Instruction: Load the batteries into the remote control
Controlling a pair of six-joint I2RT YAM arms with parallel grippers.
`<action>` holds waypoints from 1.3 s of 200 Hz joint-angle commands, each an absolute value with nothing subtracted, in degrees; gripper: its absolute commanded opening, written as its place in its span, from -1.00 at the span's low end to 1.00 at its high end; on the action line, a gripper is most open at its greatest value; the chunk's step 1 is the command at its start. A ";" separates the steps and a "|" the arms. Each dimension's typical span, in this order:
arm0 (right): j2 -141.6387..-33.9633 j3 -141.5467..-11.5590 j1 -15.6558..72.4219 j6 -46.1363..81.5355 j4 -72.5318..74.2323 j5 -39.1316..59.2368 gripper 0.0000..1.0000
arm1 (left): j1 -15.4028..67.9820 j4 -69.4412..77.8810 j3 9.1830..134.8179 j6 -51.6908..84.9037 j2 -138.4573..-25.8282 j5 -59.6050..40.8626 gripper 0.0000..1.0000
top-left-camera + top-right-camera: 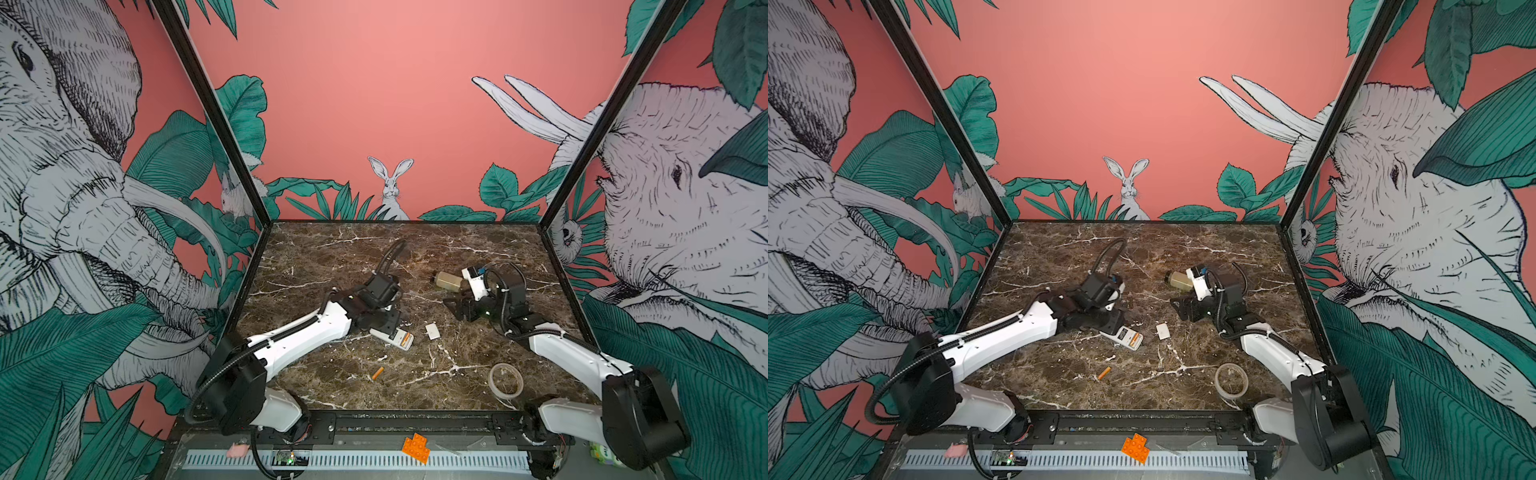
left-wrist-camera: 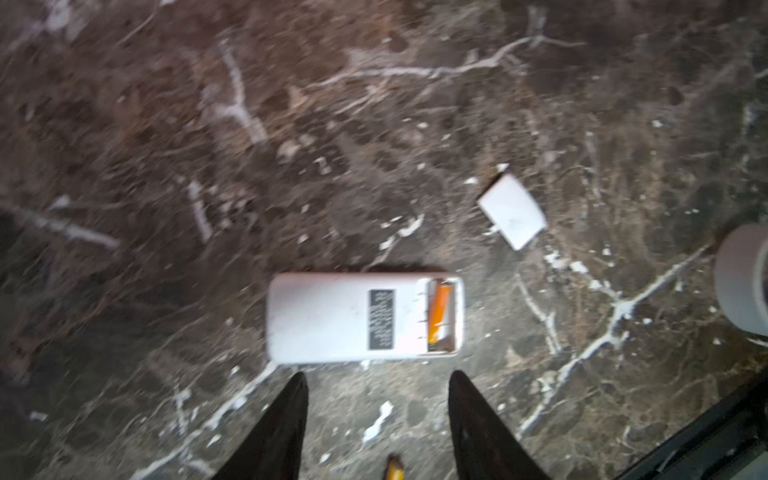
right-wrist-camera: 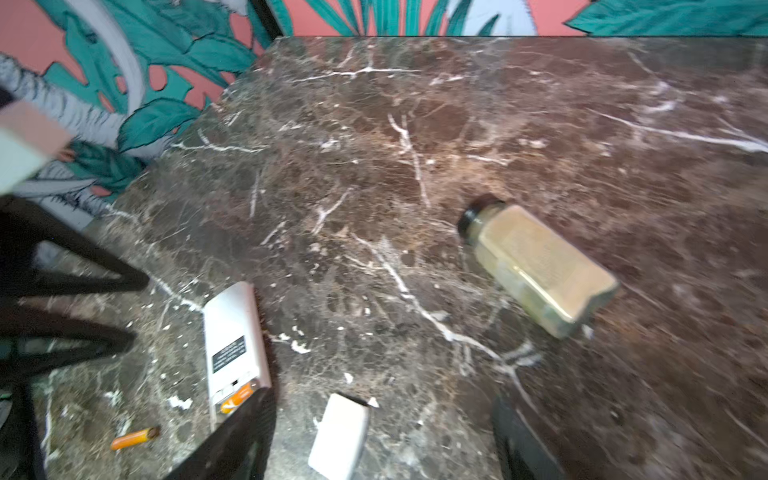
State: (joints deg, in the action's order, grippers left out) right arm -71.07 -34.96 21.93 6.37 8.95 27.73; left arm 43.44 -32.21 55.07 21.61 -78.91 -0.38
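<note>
One battery (image 2: 438,311) sits in the open bay (image 2: 453,330) of the remote (image 1: 392,337), lying back-up at mid-frame so the bay faces up, other battery (image 1: 377,372) loose lower down, cover (image 2: 512,212) off beside it; left gripper (image 2: 378,376) spread, empty, just by remote; right gripper (image 1: 453,305) spread, empty, right of centre.

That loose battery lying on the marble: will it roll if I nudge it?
Probably: the loose battery is a thin cylinder lying sideways on the smooth table, so a nudge should roll it. Being so small, it is likely light.
</note>
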 commanded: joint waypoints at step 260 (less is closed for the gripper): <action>-94.50 -51.02 44.64 -18.17 -6.59 21.80 -0.26 | 32.35 -27.09 48.95 13.14 -86.41 -8.86 0.22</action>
State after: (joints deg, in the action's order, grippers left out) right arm -93.41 -49.63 44.12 -16.47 -5.48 23.27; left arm 32.80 -28.05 48.05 14.28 -85.89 -7.55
